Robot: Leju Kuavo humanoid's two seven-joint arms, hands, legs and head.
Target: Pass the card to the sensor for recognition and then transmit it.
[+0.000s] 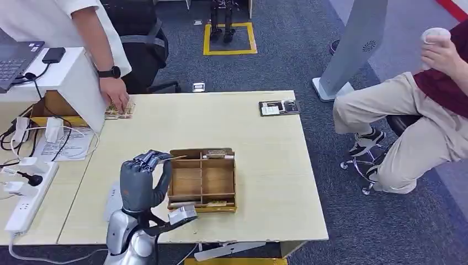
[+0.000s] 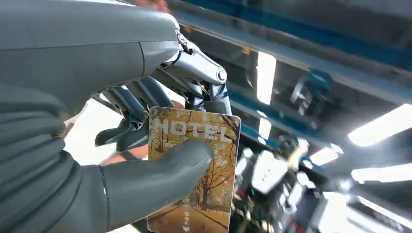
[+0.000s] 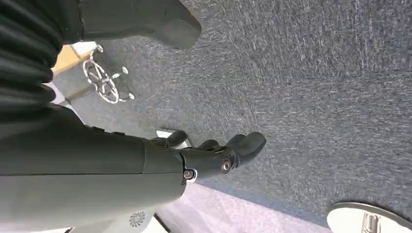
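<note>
My left hand is raised over the table, just left of the wooden tray. Its thumb and fingers pinch a brown card printed "HOTEL" with an autumn tree picture; in the left wrist view the card stands upright against ceiling lights. A flat black device with a white label lies at the table's far right edge. My right hand hangs over grey carpet, fingers loosely apart, holding nothing.
A person's hand rests on a small stack of cards at the table's far left. Another person sits on a stool to the right. A power strip and cables lie on the left desk.
</note>
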